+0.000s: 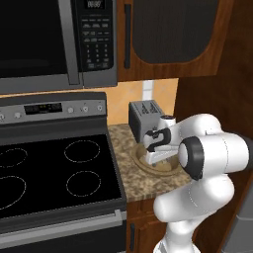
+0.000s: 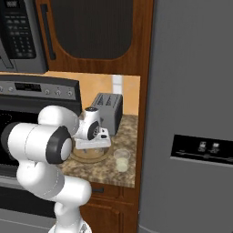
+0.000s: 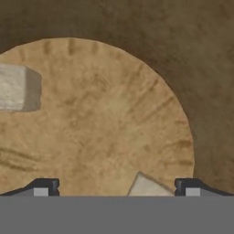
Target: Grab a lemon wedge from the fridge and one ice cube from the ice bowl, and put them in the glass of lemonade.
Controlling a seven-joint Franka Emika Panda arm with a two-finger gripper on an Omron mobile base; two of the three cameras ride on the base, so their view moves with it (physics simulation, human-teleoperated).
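Gripper [image 3: 116, 189] spread wide above ice bowl [image 3: 91, 119]; ice cube [image 3: 147, 187] at lower centre, likely slippery, rigid: pinch opposite flat faces

A grey toaster [image 1: 145, 116] stands at the back of the speckled granite counter [image 1: 143, 185], against the orange wall. To its left is a black glass-top stove [image 1: 54, 173], with a microwave [image 1: 54, 42] above it. Dark wooden cabinets [image 2: 91, 32] hang over the counter.
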